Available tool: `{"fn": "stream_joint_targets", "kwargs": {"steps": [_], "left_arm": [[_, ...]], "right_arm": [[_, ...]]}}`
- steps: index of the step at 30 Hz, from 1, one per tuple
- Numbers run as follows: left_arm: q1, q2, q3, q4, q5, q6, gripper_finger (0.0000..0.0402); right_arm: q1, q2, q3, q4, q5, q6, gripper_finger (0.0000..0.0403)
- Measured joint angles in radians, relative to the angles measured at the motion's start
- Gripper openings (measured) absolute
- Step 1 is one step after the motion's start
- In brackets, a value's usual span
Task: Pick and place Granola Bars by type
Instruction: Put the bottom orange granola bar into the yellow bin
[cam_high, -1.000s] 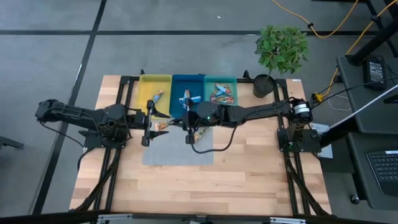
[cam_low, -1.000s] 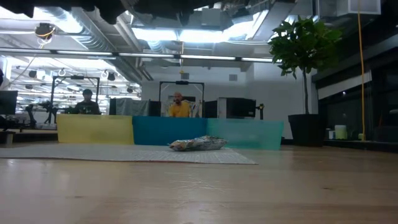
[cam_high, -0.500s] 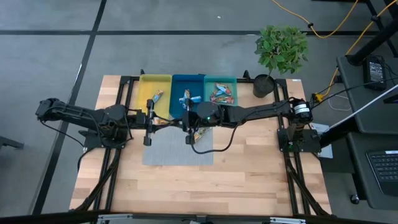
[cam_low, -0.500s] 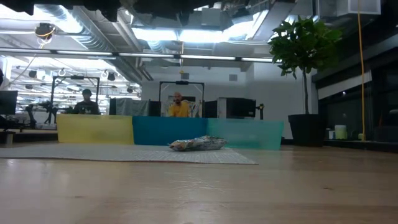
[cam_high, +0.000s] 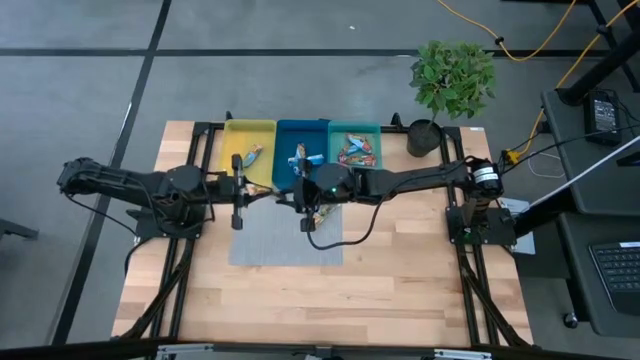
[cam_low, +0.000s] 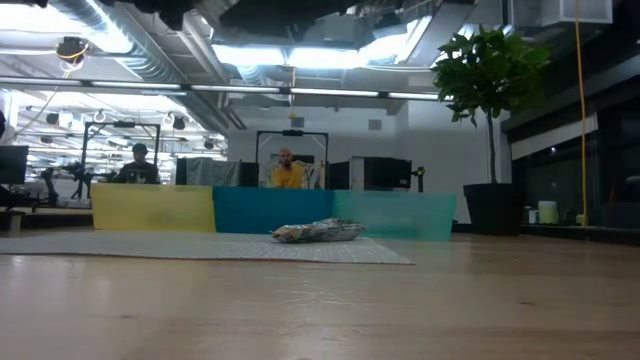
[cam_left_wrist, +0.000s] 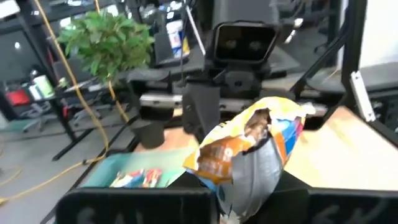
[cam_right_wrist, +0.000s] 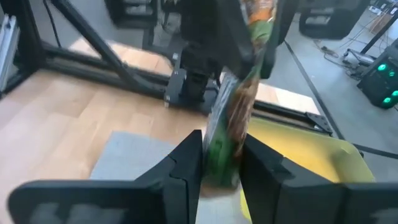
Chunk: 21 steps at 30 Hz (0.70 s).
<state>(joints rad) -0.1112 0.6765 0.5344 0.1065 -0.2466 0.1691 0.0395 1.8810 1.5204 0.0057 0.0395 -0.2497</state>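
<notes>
The left gripper (cam_high: 262, 193) is clamped on 1 tan and green granola bar (cam_left_wrist: 249, 155), held in the air. The right gripper (cam_right_wrist: 219, 163) faces it, its fingers (cam_right_wrist: 185, 167) standing apart on either side of the same bar's other end.

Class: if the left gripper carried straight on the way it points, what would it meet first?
The left gripper, shut on a granola bar, points across at the right gripper. It would probably meet that gripper first; the bar seems to sit between both already.
</notes>
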Motion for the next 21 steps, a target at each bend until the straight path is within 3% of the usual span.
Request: {"fn": "stream_joint_targets", "kwargs": {"steps": [7, 12, 21], "left_arm": [[0.0, -0.009, 0.063, -0.11, -0.051, -0.031, 0.0008], [-0.001, -0.024, 0.104, -0.24, -0.111, -0.052, 0.0011], [-0.001, -0.031, 0.225, -0.479, -0.24, -0.13, 0.0008]], "right_arm": [[0.003, -0.046, -0.006, -0.251, 0.108, -0.016, 0.0099], [0.003, -0.06, -0.011, -0.448, 0.125, 0.079, 0.0099], [0.048, -0.107, -0.3, -0.327, 0.127, 0.193, 0.0092]]}}
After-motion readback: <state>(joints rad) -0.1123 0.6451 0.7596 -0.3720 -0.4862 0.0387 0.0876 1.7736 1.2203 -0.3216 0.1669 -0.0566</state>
